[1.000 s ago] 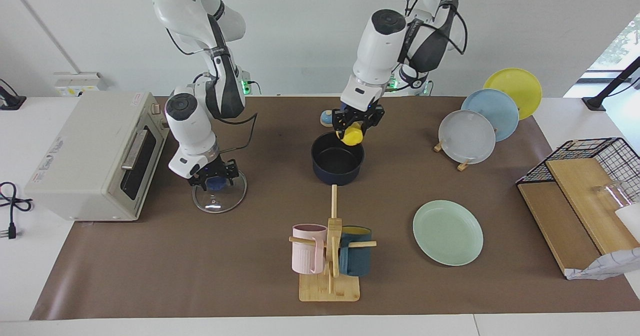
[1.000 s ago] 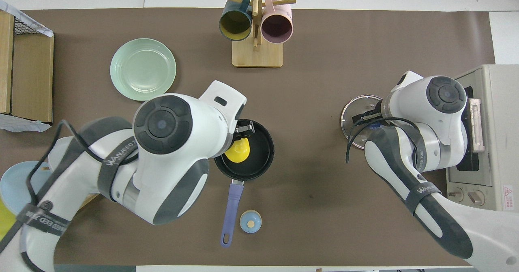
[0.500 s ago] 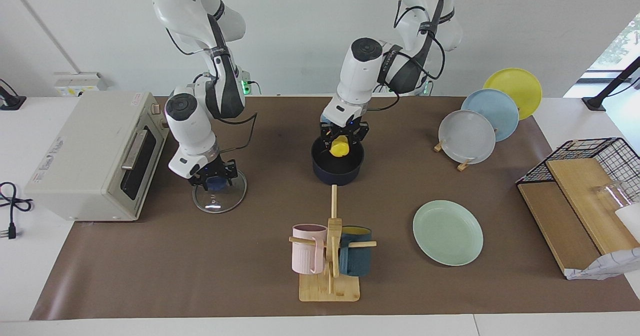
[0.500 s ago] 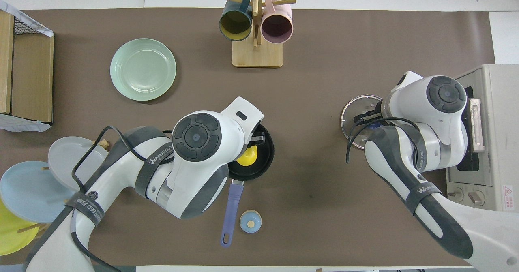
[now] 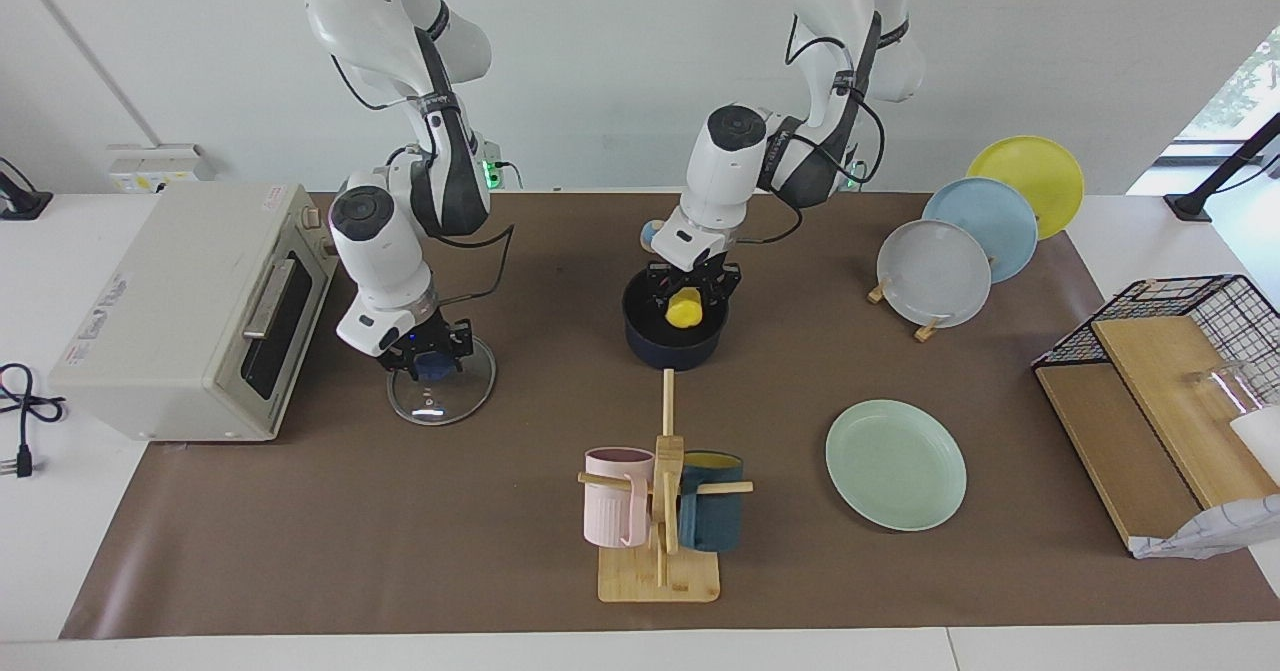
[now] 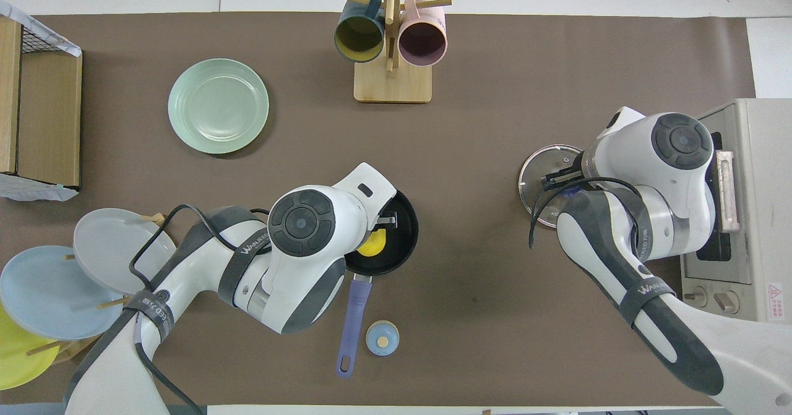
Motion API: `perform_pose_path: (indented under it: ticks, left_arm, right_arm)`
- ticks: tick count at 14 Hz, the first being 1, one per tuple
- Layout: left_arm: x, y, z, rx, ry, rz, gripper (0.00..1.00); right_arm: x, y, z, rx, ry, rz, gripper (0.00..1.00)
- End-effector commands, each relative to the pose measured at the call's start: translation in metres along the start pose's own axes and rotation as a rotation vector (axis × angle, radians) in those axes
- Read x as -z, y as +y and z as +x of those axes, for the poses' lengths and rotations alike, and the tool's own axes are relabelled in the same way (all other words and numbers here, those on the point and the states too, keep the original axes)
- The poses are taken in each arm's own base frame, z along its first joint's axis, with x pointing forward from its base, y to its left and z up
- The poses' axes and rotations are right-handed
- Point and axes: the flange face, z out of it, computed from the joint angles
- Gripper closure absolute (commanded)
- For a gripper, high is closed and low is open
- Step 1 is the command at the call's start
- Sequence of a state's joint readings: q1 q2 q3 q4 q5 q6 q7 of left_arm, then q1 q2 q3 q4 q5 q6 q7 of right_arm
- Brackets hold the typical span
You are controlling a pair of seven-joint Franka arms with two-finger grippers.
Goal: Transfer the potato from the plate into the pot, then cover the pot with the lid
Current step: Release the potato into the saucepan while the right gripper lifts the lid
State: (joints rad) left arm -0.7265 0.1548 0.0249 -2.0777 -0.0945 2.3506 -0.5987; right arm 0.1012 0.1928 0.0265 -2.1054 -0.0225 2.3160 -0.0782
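Note:
The yellow potato (image 5: 686, 309) is between the fingers of my left gripper (image 5: 689, 301), which is lowered into the dark blue pot (image 5: 672, 346) and shut on it. The potato (image 6: 372, 242) also shows in the pot (image 6: 401, 237) in the overhead view, where the pot's blue handle (image 6: 352, 319) points toward the robots. The mint-green plate (image 5: 895, 463) lies bare, farther from the robots than the pot. My right gripper (image 5: 428, 359) is shut on the blue knob of the glass lid (image 5: 445, 401), which lies beside the toaster oven.
A toaster oven (image 5: 190, 311) stands at the right arm's end. A mug rack (image 5: 660, 511) stands farther from the robots than the pot. A small blue bell (image 6: 382, 338) sits near the pot handle. Racked plates (image 5: 935, 273) and a wire basket (image 5: 1190, 311) are at the left arm's end.
My left gripper has come down from over the pot's rim into the pot with the potato. My right gripper has stayed on the lid's knob and the lid has shifted slightly.

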Motion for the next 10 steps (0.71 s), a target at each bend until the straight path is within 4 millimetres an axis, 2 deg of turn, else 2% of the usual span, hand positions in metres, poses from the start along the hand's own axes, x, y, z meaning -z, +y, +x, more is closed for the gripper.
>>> perform_pose_path:
  ticks: [1,3,4,5,7,8,9,10]
  left_arm:
    - [-0.013,-0.002,-0.004,-0.016,0.012,-0.010,1.00]
    - [-0.022,0.007,-0.012,-0.035,0.004,-0.003,1.00]
    - [-0.027,0.007,-0.013,-0.037,-0.002,0.003,1.00]
    - [-0.029,0.013,-0.018,-0.049,-0.003,0.002,1.00]
    - [-0.038,0.013,-0.019,-0.053,-0.008,0.009,1.00]
    - [-0.039,0.014,-0.020,-0.057,-0.009,0.011,1.00]
    - [-0.041,0.018,-0.024,-0.070,-0.013,0.013,1.00]
    - [-0.042,0.021,-0.029,-0.081,-0.018,0.016,1.00]
  right_arm:
    - [0.048,-0.021,0.023,0.044,-0.012,0.006,0.36]
    - [0.071,-0.040,0.032,0.050,-0.009,0.005,0.38]
    - [0.080,-0.056,0.035,0.052,-0.004,0.007,0.41]
    - [0.089,-0.075,0.038,0.042,-0.006,0.007,0.49]
    - [0.110,-0.105,0.045,0.026,0.007,0.008,0.70]
    - [0.114,-0.114,0.045,0.033,0.015,0.009,0.81]
    - [0.114,-0.114,0.046,0.033,0.016,0.011,0.94]
    - [0.109,-0.114,0.047,0.033,0.007,0.011,1.00]
